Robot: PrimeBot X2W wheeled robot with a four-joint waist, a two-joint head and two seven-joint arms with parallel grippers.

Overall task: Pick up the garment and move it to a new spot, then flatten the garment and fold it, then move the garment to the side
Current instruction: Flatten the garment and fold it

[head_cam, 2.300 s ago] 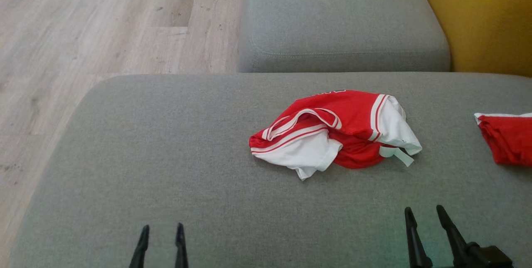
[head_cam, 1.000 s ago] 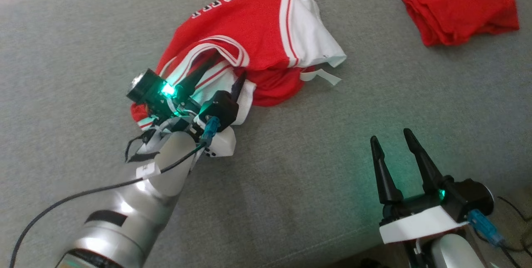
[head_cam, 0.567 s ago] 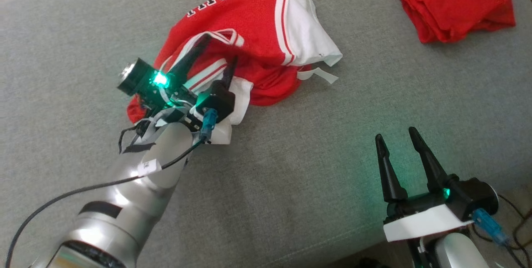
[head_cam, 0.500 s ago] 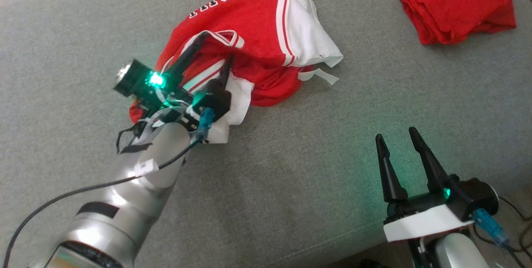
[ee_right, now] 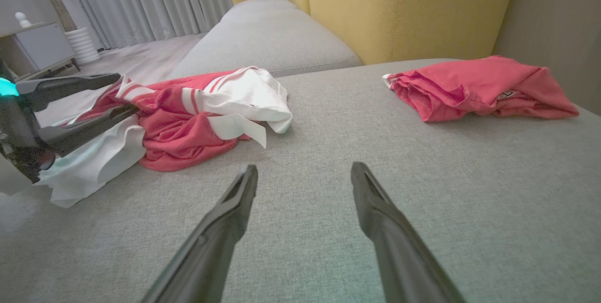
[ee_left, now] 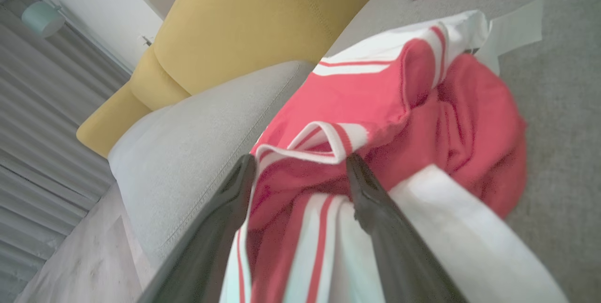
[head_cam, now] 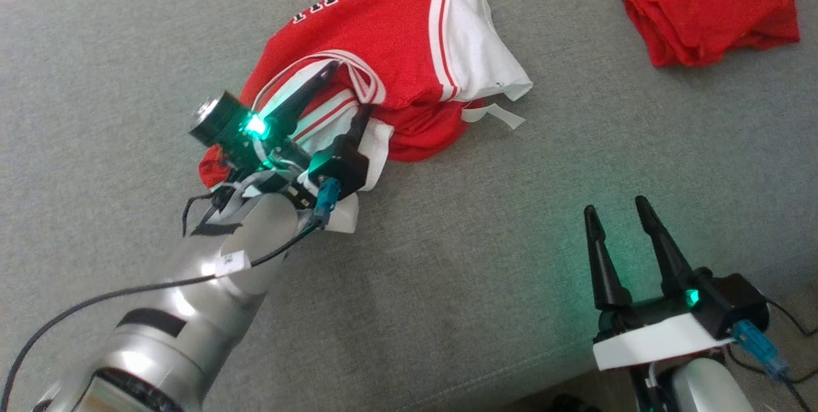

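Observation:
The garment [head_cam: 396,35] is a crumpled red jersey with white sleeves and striped trim, lying on the grey sofa cushion [head_cam: 128,67]. My left gripper [head_cam: 350,87] is open at its near left edge, one finger on each side of a raised striped band. In the left wrist view, that band [ee_left: 328,136] arches just past the left gripper [ee_left: 300,158], with red and white cloth between the fingers. My right gripper [head_cam: 615,206] stands open over bare cushion near the front edge, well right of the garment [ee_right: 188,105]. Nothing lies between the fingers of the right gripper [ee_right: 305,167].
A second bunched red cloth [head_cam: 709,3] lies at the far right of the cushion, also seen as the red cloth [ee_right: 479,89] beyond my right fingers. A yellow backrest [ee_right: 399,7] rises behind. Another grey cushion [ee_right: 267,30] lies beyond the garment.
The head has bent down and my left arm has reached out to the garment's striped edge. Over the last second its fingers shifted slightly around the band. The right gripper has stayed put.

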